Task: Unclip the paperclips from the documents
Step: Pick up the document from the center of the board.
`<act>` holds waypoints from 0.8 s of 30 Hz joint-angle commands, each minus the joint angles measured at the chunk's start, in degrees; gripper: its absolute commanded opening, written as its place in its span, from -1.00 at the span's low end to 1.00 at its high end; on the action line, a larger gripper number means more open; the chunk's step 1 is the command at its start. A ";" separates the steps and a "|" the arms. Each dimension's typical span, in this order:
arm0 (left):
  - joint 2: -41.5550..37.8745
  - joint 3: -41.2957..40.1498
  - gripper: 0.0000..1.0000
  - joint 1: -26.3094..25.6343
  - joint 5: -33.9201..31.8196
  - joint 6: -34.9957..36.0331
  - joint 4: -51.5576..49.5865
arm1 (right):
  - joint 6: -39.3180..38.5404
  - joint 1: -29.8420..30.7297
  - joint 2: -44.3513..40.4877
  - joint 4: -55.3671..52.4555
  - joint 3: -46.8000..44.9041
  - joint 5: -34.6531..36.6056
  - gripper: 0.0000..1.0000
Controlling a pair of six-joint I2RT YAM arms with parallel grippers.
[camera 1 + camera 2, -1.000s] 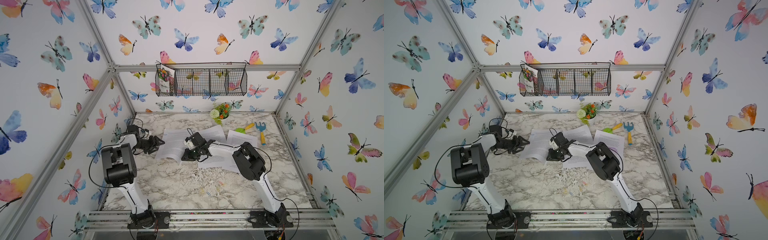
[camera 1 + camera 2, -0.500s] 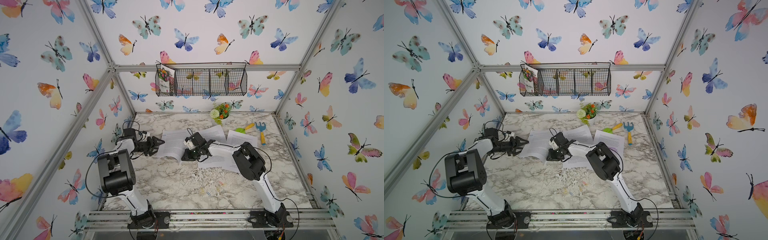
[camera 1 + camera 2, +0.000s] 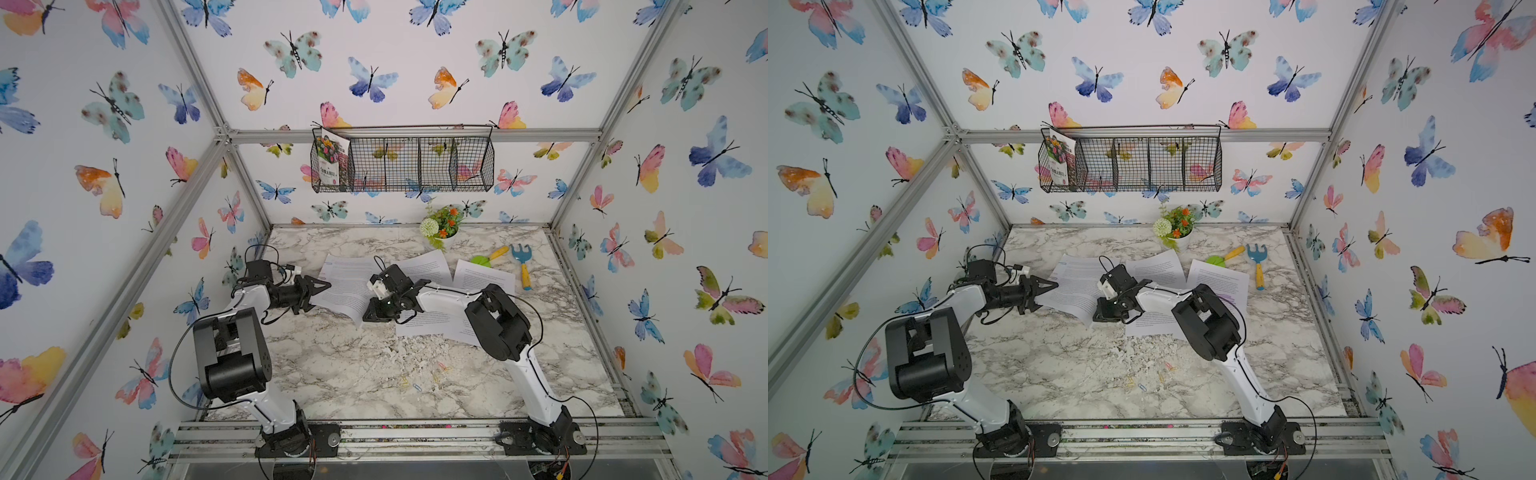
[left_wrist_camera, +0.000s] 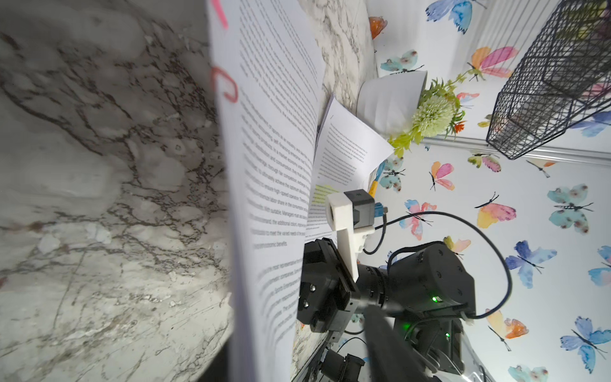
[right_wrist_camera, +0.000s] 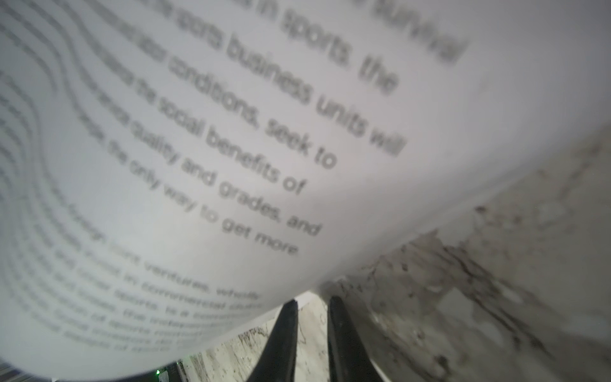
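Several white printed documents lie at the back of the marble table. The left document [image 3: 345, 286] has its near corner lifted and curled. My right gripper [image 3: 368, 318] is shut on that corner, and the right wrist view shows the sheet [image 5: 198, 132] bulging over the narrow gripper [image 5: 310, 302]. My left gripper [image 3: 322, 296] is at this document's left edge. In the left wrist view the sheet [image 4: 274, 148] runs between the jaws of the left gripper [image 4: 294, 330], with a gap still beside it. A pink paperclip [image 4: 224, 84] sits on that edge further along. Loose paperclips [image 3: 417, 387] lie near the front.
Two more documents [image 3: 428, 266] [image 3: 482, 278] lie behind the right arm. A flower pot [image 3: 442, 232], a green trowel [image 3: 488, 257] and a blue rake [image 3: 521, 259] are at the back right. A wire basket [image 3: 403, 160] hangs on the back wall. Paper scraps [image 3: 415, 349] litter the middle.
My left gripper has risen a little and tilted at the left document's edge and its jaws have narrowed around it. The right gripper has kept its hold on the lifted corner.
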 commanded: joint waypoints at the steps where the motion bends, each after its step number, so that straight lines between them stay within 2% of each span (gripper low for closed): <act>1: -0.95 2.46 -0.61 -0.53 -2.11 3.76 -4.05 | -0.94 0.10 0.64 -4.27 -1.94 0.78 -0.58; 4: 0.15 5.59 -0.83 -1.00 -5.86 8.09 -9.26 | -1.28 0.01 0.13 -4.24 -2.57 0.61 -0.58; 11: 0.52 8.42 -0.95 -2.19 -7.89 9.88 -10.46 | -3.24 -2.19 -3.80 -4.69 -4.02 -0.97 -0.52; 13: 0.52 9.40 -1.00 -3.44 -9.15 10.36 -10.68 | -3.33 -3.49 -5.78 -3.73 -5.24 -2.63 -0.43; 16: 0.47 10.79 -1.00 -5.62 -10.10 9.37 -10.18 | -2.04 -5.68 -8.95 -0.19 -8.27 -9.82 -0.17; 20: -0.92 11.90 -1.00 -7.52 -10.85 5.01 -7.39 | 7.84 -7.50 -12.58 8.82 -14.90 -19.26 0.13; 24: -2.05 11.87 -1.00 -7.81 -10.71 -0.29 -4.04 | 23.87 -7.73 -17.58 21.75 -23.79 -21.44 0.29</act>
